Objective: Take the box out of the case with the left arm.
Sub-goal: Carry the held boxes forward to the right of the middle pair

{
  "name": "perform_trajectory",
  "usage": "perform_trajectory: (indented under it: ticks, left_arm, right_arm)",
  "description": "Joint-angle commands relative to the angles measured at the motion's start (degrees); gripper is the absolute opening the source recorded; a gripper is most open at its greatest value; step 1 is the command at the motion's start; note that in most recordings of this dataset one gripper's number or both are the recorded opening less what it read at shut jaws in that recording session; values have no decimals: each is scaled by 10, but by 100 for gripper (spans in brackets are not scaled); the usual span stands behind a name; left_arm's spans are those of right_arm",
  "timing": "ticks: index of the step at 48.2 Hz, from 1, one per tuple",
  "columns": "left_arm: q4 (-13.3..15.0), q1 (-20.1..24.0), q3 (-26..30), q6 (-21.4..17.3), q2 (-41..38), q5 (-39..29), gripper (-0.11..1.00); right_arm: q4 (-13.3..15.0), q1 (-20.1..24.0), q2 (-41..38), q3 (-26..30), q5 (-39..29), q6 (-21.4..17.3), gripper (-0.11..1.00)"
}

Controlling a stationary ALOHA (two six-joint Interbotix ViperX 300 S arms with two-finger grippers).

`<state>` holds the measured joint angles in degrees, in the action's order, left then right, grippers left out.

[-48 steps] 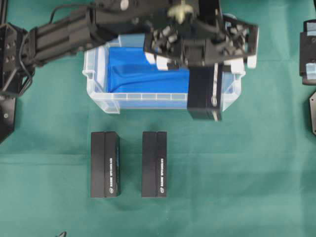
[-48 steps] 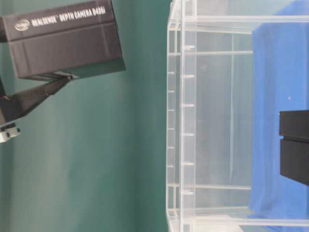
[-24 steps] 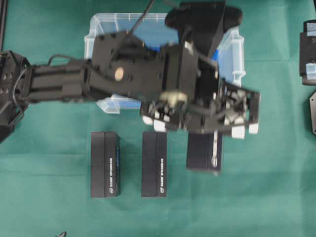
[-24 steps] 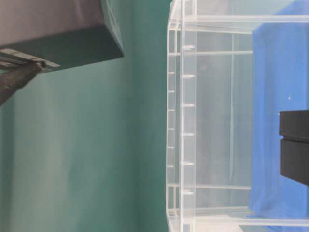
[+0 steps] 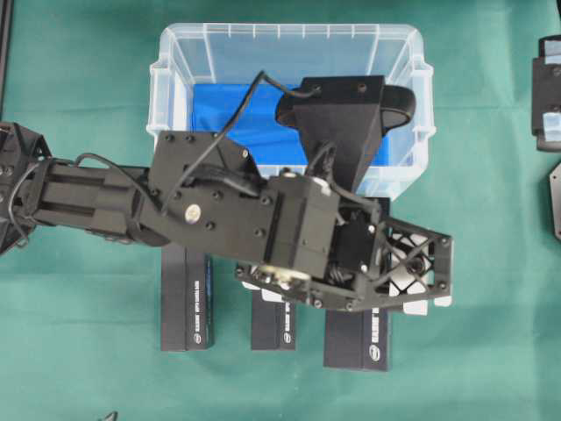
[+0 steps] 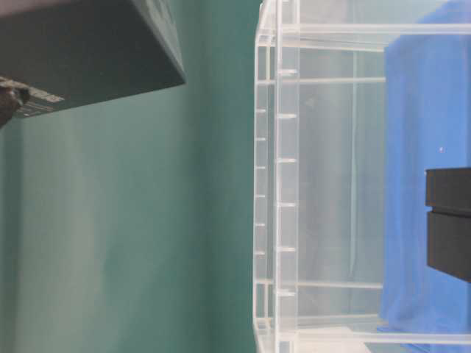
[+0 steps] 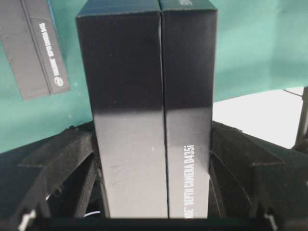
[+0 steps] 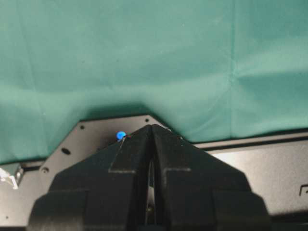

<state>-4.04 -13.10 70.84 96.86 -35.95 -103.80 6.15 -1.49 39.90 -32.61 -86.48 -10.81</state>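
Observation:
The case (image 5: 166,88) is a clear bin with a blue floor (image 5: 228,123) at the back middle of the green cloth. My left gripper (image 5: 386,285) is in front of it, outside its rim, shut on a black box (image 5: 355,344) lettered "DEPTH CAMERA D435i". In the left wrist view that box (image 7: 149,96) fills the gap between both black lattice fingers (image 7: 62,163). The table-level view shows the held box (image 6: 88,51) apart from the case wall (image 6: 276,184). No black box lies inside on the blue lining. My right gripper (image 8: 151,129) is shut and empty.
Two more black boxes (image 5: 186,307) (image 5: 272,326) lie side by side on the cloth just left of the held one. The left arm (image 5: 96,197) crosses the case's front left corner. Parts of the right arm (image 5: 548,88) sit at the right edge.
The left gripper has carried the box from above the case's front right corner forward over the rim, to beside the two boxes on the cloth. The right gripper's earlier state is not shown.

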Motion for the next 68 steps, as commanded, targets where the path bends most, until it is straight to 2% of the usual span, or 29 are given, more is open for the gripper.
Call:
perform_trajectory:
  ticks: [1,13,22,31,47,68]
  left_arm:
    - [-5,1,12,1,14,4,63]
    - [-14,1,-25,0,18,13,63]
    - [-15,-1,-98,0,25,91,63]
    - [-15,-4,-199,4,47,174,63]
    - [-15,-2,-347,28,77,291,63]
    - [-15,6,-430,28,78,344,63]
  right_arm:
    - [-1,-1,1,4,-1,0,2]
    - [0,-1,0,4,-1,0,2]
    - [-1,-1,0,4,-1,0,2]
    - [0,-1,1,4,0,0,2]
    - [1,-1,0,4,0,1,2]
    - [2,-1,0,2,1,1,2]
